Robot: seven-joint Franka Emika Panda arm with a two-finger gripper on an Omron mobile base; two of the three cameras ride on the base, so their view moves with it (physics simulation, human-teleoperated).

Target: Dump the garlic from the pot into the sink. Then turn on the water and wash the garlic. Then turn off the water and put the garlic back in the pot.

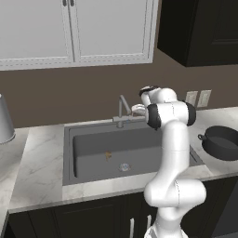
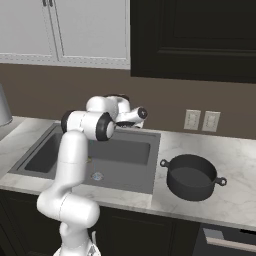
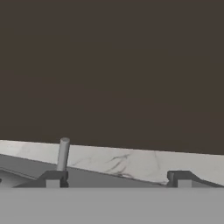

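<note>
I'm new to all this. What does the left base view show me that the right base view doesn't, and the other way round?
Left base view's own: the thin faucet standing clear at the back of the sink, and the garlic lying on the basin floor.
Right base view's own: the pot whole, with both loop handles and nothing visible inside.
Shared: the sink, its silver drain, the white arm, the marble counter and the wall outlets.
</note>
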